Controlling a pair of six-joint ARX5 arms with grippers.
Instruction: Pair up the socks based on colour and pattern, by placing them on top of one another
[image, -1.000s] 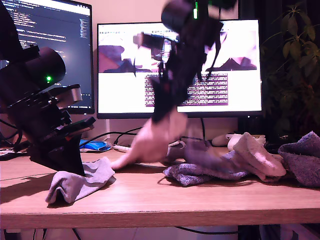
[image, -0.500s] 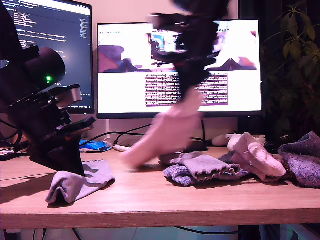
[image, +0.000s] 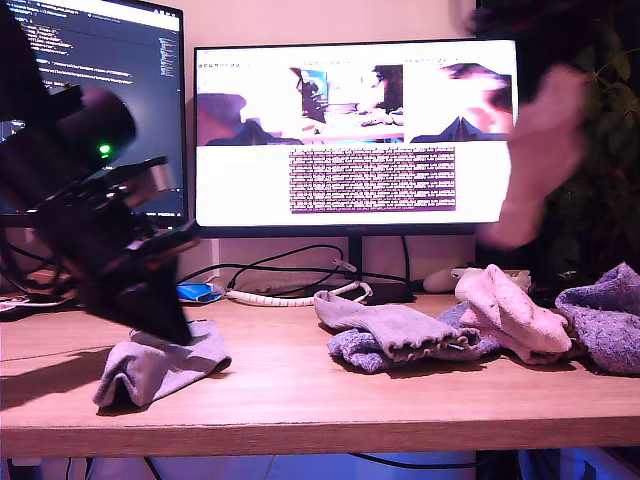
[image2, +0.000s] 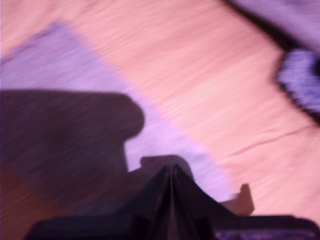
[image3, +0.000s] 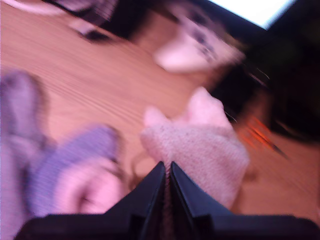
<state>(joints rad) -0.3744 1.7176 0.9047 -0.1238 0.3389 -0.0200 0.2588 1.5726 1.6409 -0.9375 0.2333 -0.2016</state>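
Now my second gripper (image3: 167, 172), jaws clamped on the fluffy pale pink sock (image: 535, 150), has swung it rightward in the exterior view, above its pink mate (image: 510, 305). My first gripper (image2: 170, 175), pressed together, hovers empty.

One sock (image: 160, 365) lies on the counter (image: 300, 400) at the exterior view's left; more socks (image: 400, 335) lie piled toward its right.

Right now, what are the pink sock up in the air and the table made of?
The pink sock hanging from my second claw looks like fluffy terry cloth: its surface is nubbly and matte in the second wrist view, though motion blurs it. The table looks like wood or a wood-look laminate, smooth with fine straight grain lines; I cannot tell which.
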